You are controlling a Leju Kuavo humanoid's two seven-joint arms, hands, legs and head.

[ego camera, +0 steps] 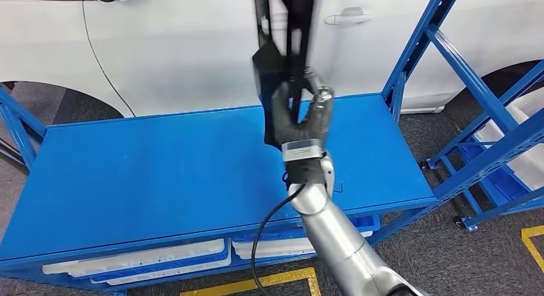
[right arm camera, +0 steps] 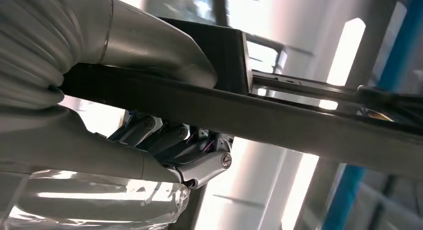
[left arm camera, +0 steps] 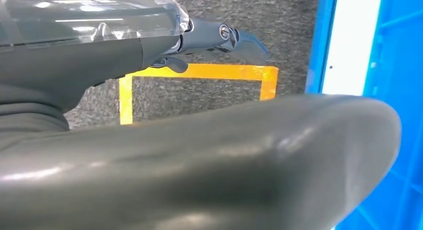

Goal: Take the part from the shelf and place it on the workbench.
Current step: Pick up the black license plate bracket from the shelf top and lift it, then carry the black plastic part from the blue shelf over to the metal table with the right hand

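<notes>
A long black part [ego camera: 271, 68] with a blocky body and thin bars stands upright in the head view, reaching past the picture's top. My right hand [ego camera: 301, 116] grips its lower end, holding it in the air over the back middle of the blue workbench [ego camera: 160, 174]. In the right wrist view the thumb lies over the part's dark bar [right arm camera: 279, 115] and the fingers [right arm camera: 199, 162] curl under it. My left hand [left arm camera: 149, 55] hangs over the floor with nothing in it, fingers stretched out.
A blue shelf rack [ego camera: 475, 84] stands to the right of the workbench, with white pieces on its lower level. A white car [ego camera: 173, 45] is close behind the bench. White trays [ego camera: 167, 261] lie under the benchtop. Yellow tape [left arm camera: 199, 73] marks the floor.
</notes>
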